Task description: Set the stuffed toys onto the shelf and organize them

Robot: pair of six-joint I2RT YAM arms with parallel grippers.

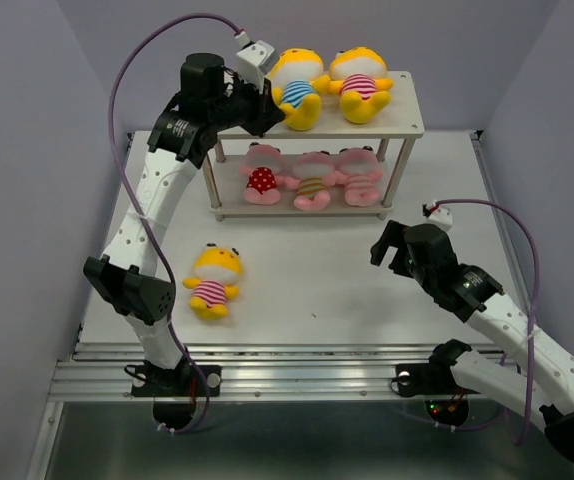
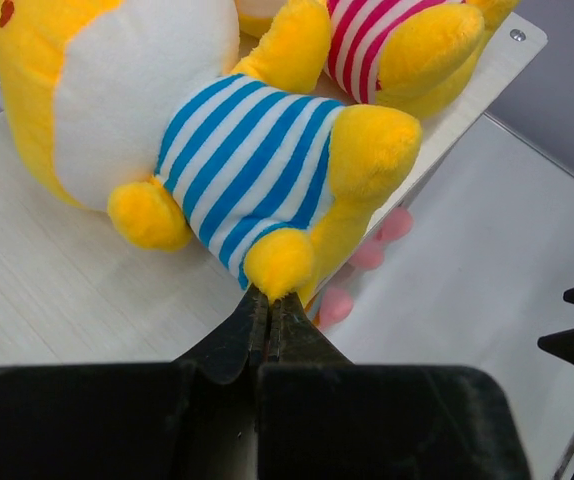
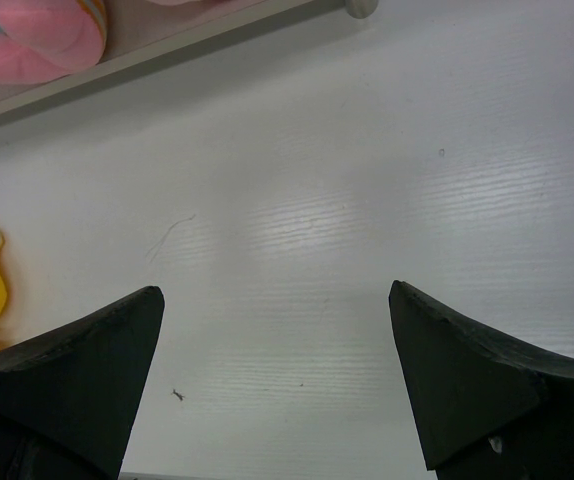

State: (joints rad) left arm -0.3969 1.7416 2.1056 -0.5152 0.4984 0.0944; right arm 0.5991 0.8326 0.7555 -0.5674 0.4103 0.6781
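Blue-striped yellow toy (image 2: 247, 170) on shelf (image 2: 67, 290), face cropped; left jaws clenched at its foot, right jaws wide apart.

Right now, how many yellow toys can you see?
3. Two sit on the top board of the shelf: the blue-striped yellow toy and the pink-striped yellow toy. The third yellow toy lies on the table in front of the shelf. None seem hidden.
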